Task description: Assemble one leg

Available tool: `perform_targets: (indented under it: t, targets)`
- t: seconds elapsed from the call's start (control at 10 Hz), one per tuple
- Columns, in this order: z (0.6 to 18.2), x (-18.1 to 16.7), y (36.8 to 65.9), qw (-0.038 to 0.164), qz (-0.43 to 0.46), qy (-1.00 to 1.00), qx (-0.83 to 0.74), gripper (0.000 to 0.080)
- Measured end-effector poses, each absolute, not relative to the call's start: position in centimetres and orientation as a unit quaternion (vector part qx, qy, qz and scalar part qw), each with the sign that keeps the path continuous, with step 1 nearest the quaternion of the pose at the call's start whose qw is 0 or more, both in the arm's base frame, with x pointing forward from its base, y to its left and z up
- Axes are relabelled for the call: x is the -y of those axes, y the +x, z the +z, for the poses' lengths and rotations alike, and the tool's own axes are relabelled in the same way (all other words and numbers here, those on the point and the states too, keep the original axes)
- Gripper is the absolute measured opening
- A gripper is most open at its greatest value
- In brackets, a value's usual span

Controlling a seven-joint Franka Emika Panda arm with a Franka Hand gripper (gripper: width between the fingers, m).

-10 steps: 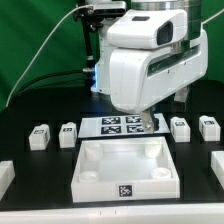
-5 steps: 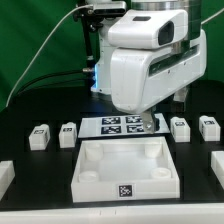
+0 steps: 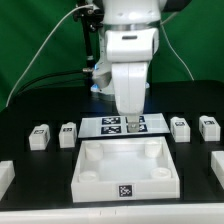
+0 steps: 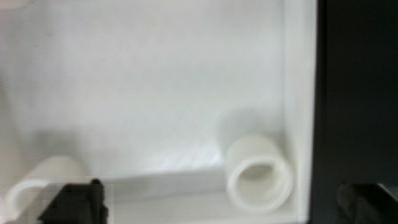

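In the exterior view the end effector (image 3: pixel 133 124) hangs over the marker board (image 3: pixel 110 125) behind the tray (image 3: pixel 100 180), two legs (image 3: pixel 40 137) toward the surface's (image 3: pixel 40 200) edge on the exterior view's left, two toward the opposite edge; in the wrist view its fingers (image 4: pixel 75 200) stand wide apart, empty, above the tray.
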State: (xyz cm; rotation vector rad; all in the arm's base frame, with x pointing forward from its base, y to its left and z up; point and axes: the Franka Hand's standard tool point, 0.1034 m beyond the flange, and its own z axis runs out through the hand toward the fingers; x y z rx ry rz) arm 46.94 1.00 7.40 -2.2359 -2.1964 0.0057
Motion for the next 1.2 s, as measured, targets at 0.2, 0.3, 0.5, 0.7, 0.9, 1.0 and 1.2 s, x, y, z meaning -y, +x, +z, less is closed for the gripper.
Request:
perform_targets:
  t: [0.2, 0.3, 0.5, 0.7, 0.9, 1.0, 1.2]
  targets:
    - [4.7, 0.5, 45.0, 0.008, -0.004, -0.679, 0.734, 0.0649]
    - [3.4, 1.1, 44.4, 0.012, -0.004, -0.685, 0.729, 0.0649]
    - [2.1, 1.0, 44.0, 0.023, 0.003, -0.696, 0.718, 0.0649]
    - [1.3, 0.5, 43.7, 0.029, 0.009, -0.736, 0.677, 0.0649]
    - [1.3, 0.7, 43.6, 0.029, 0.009, -0.734, 0.678, 0.0537]
    - [1.3, 0.7, 43.6, 0.030, 0.009, -0.734, 0.678, 0.0399]
    - [1.3, 0.7, 43.6, 0.030, 0.009, -0.734, 0.678, 0.0227]
